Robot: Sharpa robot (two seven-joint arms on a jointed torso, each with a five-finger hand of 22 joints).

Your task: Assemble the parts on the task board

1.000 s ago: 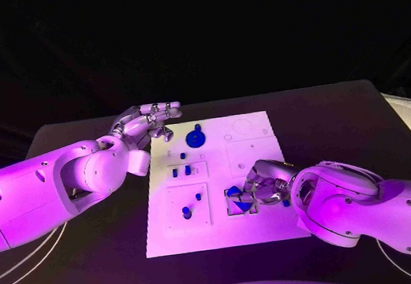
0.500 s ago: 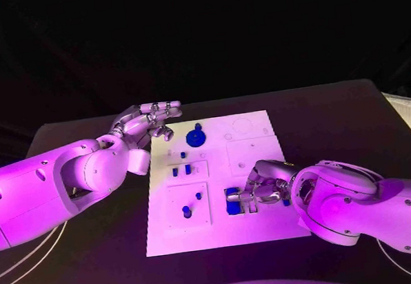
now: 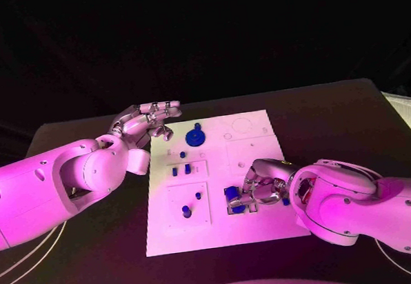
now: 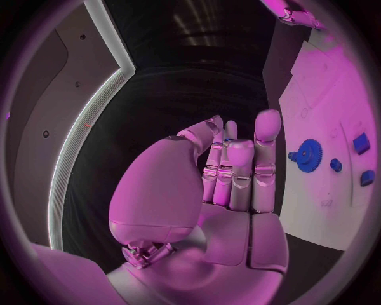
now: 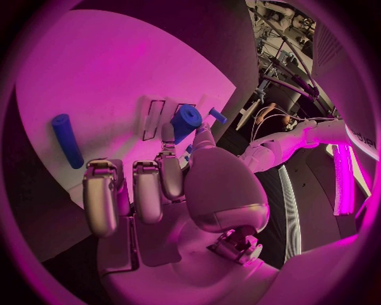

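Observation:
The white task board (image 3: pixel 252 152) lies in the middle of the table. My right hand (image 3: pixel 263 187) hovers over the board's near right part and pinches a blue block (image 3: pixel 234 195) between thumb and finger, just above a square recess. That same block (image 5: pixel 187 119) sits at the fingertips of the right hand (image 5: pixel 171 190) in the right wrist view. Beside it a blue cylinder (image 5: pixel 67 140) lies on the board (image 5: pixel 103 76). My left hand (image 3: pixel 149 123) floats at the board's far left corner and holds nothing, its fingers (image 4: pixel 238 168) side by side. A blue gear (image 3: pixel 196 138) stands near that corner.
Small blue pegs (image 3: pixel 181 171) stand in the board's left middle. Two more parts (image 3: pixel 187 210) sit in the near left square. The left wrist view shows the gear (image 4: pixel 308 152) and small parts (image 4: pixel 360 143) on the board (image 4: pixel 333 95). Black table (image 3: pixel 343 119) surrounds the board.
The blue block in my right hand has turned from tilted to more upright and sunk closer to the recess. The left hand has stayed still.

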